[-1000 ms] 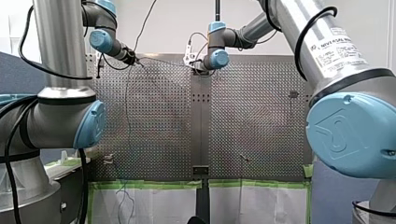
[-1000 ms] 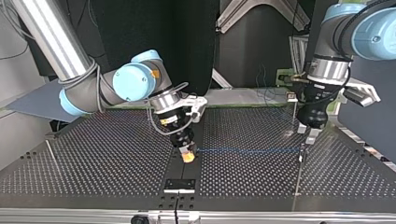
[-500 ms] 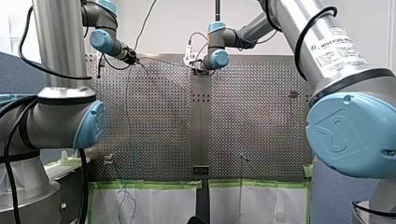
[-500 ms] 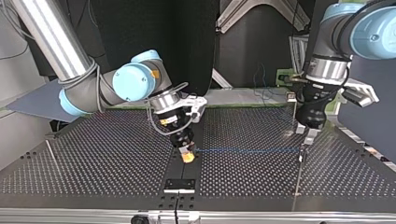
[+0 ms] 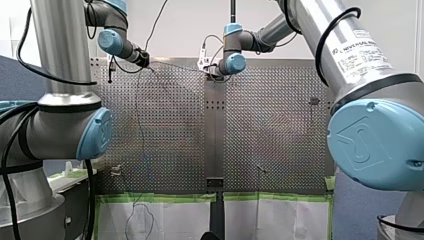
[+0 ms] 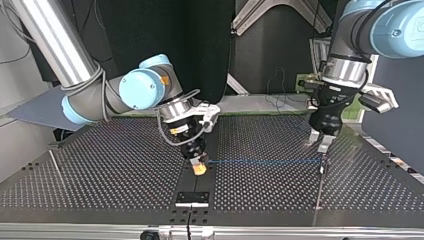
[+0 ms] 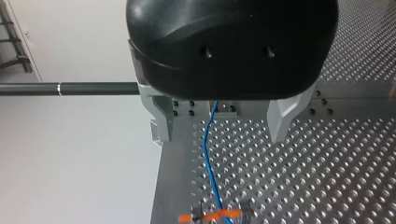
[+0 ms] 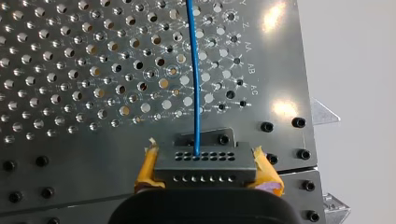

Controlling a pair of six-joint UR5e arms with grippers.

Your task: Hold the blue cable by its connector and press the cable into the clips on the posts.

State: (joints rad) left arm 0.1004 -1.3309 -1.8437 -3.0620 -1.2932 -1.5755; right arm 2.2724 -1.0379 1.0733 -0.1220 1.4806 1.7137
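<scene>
The thin blue cable (image 8: 194, 70) was held at its black multi-hole connector (image 8: 205, 161). The connector was clamped between the yellow pads (image 8: 145, 170) of the right arm's end effector (image 8: 205, 173), low over the perforated metal worktop (image 6: 100, 170) near its middle seam. From there the cable was stretched taut and level toward the top view's right, as far as the slender dark post (image 6: 322, 167) just beneath the left arm's end effector (image 7: 220, 128). That end effector's metal fingers (image 7: 161, 123) were spread wide and nothing was gripped; the cable ran between them untouched. The post's clip was hidden, so it could not be told whether the cable had been seated in it.

The step in hand was judged to be pressing the cable into that clip. It would be done best with tension supplied from the connector end and the connector not twisted. The cable should be lined up squarely over the clip's mouth and pushed in with one short, straight motion. Any slack was judged likely to let it slip sideways off the post.
</scene>
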